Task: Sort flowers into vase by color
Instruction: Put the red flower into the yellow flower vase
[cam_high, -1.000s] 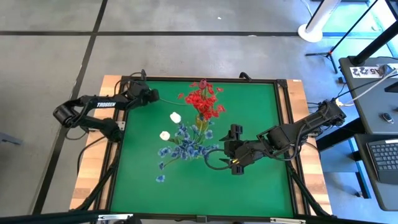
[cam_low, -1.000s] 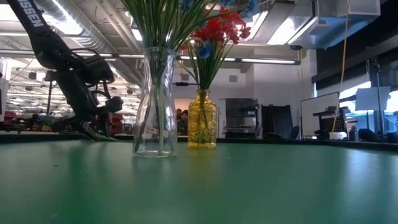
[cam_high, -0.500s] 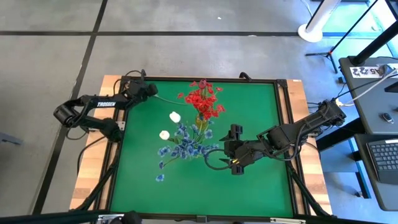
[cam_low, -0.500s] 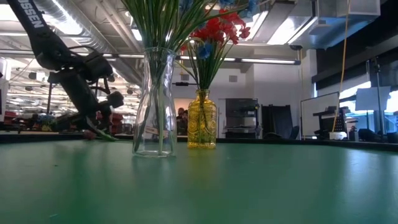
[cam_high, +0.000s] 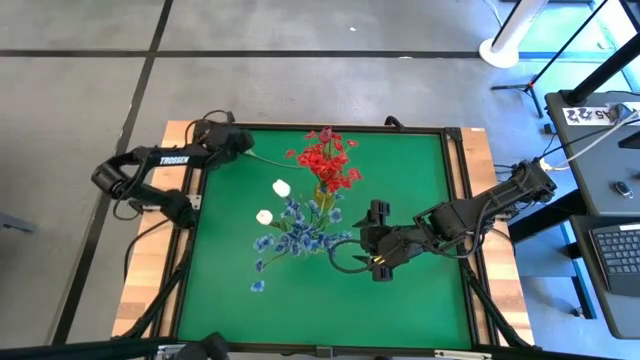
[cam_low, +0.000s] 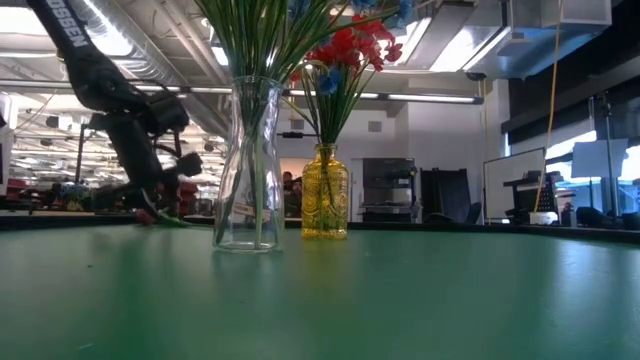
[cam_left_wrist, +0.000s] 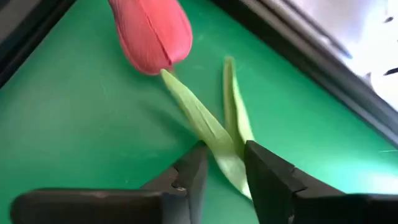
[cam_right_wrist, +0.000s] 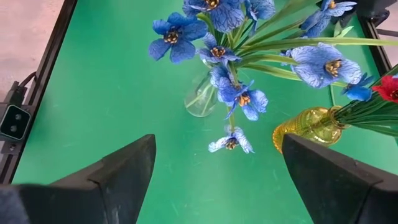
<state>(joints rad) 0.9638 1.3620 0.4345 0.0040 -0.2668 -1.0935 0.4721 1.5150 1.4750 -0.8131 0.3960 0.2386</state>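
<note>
A: Left gripper (cam_left_wrist: 222, 163)?

B: Far-left corner of the mat (cam_high: 400, 300), fingers narrowed around the pink bud's (cam_left_wrist: 151, 32) stem (cam_left_wrist: 208, 127), leaf beside it. Pinching or only close: can't tell.

A: Bud orientation?

B: Flat on the mat, long axis running straight out from the gripper, bud end away from it, toward the mat's rim.

A: Right gripper (cam_right_wrist: 214, 171)?

B: Wide open, empty (parked right of the vases). Blue flowers (cam_right_wrist: 227, 53) stand in the clear vase (cam_low: 247, 165), red flowers (cam_high: 325, 160) in the yellow vase (cam_low: 325, 192), stems upright.
</note>
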